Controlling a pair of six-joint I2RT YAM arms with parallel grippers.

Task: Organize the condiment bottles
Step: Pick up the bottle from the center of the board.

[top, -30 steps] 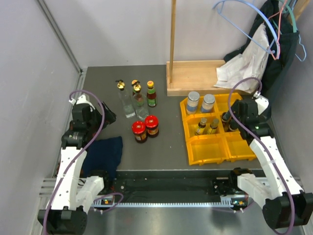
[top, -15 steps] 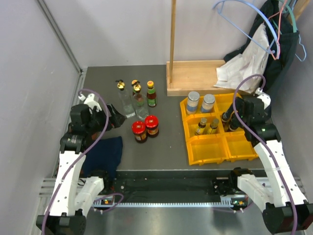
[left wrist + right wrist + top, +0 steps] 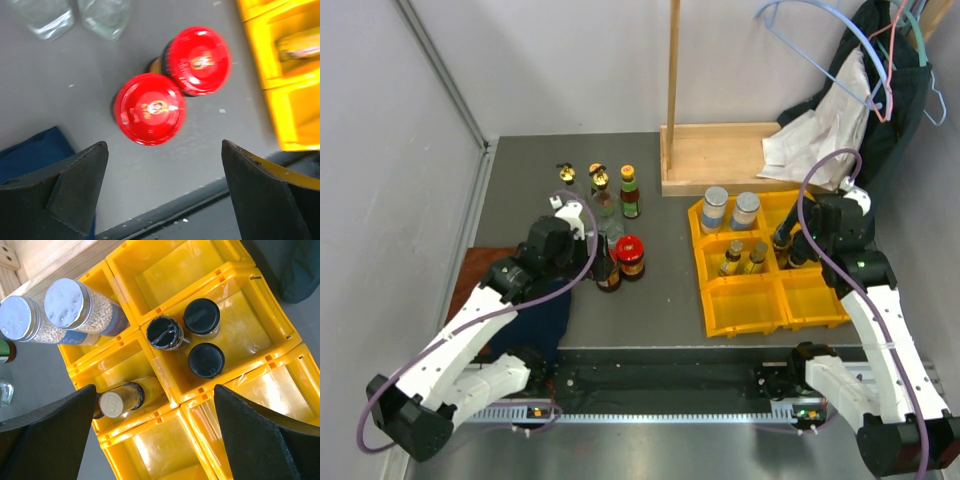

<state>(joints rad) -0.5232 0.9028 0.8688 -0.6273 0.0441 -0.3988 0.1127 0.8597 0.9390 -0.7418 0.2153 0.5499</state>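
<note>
Now the left tool [image 3: 164,150] has swung in from the left side of the bench, off the blue cloth [image 3: 30,150], and hangs over the two red-lidded jars [image 3: 149,108]. Its jaws stand wide apart and hold nothing. The nearer jar sits almost straight below the gap, slightly towards the finger on the left of the wrist view. The second red-lidded jar [image 3: 197,60] stands just beyond it, on the other finger's side, and the two look to be touching. Farther ahead of the fingertips are the bases of the tall clear bottles [image 3: 102,17], and the cloth now lies behind the left-hand finger.

The right tool [image 3: 155,390] has shifted only a little and hovers above the yellow bin [image 3: 170,270], its jaws also apart and empty. Three black-capped bottles [image 3: 200,317] share one compartment right under its gap. A pale-capped bottle [image 3: 112,404] leans in the compartment nearer the left-hand finger, and two silver-lidded jars [image 3: 65,302] stand ahead on that same side.

For the task, the swing reads as the left arm lining up on the nearer jar. The jars stand so close that a finger coming down between them could knock the second one over, so the descent needs care. The front compartments of the bin appear free.
</note>
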